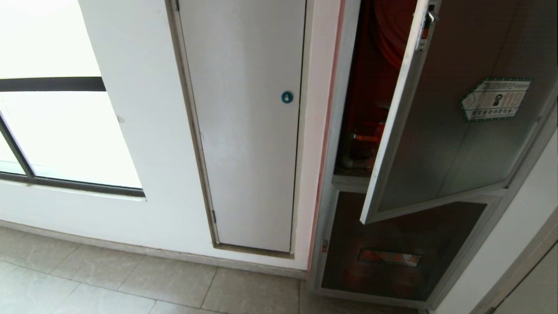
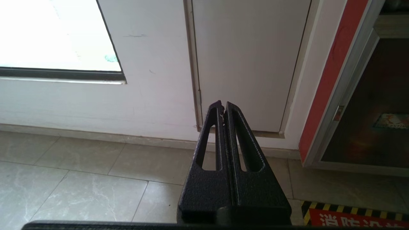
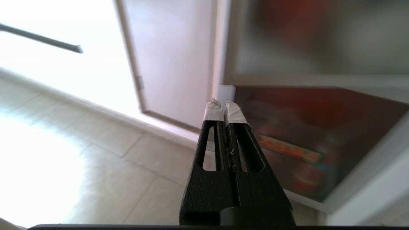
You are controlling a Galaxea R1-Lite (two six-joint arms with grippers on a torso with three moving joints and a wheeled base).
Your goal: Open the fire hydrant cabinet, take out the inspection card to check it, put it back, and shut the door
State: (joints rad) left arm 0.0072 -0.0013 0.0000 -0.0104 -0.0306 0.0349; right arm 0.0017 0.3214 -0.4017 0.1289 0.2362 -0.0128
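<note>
Right now the fire hydrant cabinet [image 1: 348,87] sits recessed in the wall at the right of my head view: brushed silver frame, red strip down its left edge, dark red inside. Its door [image 1: 449,131], a dark tinted glass pane in a silver frame, hangs partly open, swung out toward me, w/ a green-bordered white sticker [image 1: 496,99] on the glass and a small latch [image 1: 429,19] near the top edge. Below it is one smaller lower glass door [image 1: 392,244], shut, w/ a reddish label.

Count: 2 glass doors, 1 plain grey-white panel [image 1: 248,126] w/ 1 round blue lock [image 1: 287,97] left of the cabinet, 1 window [image 1: 56,122] further left, tiled floor [image 1: 109,283] underneath.

Both grippers: my left gripper [image 2: 223,105] has its fingers pressed together, holding nothing, low near the floor facing the panel. My right gripper [image 3: 220,103], white-taped tips, fingers also together and empty, points at the lower glass door.

Hard to make out: cabinet top is cut off; interior is dim, only red shapes and some metal pipework show. Can't spot the card. Right wrist view is blurred. Neither arm shows in head view.
</note>
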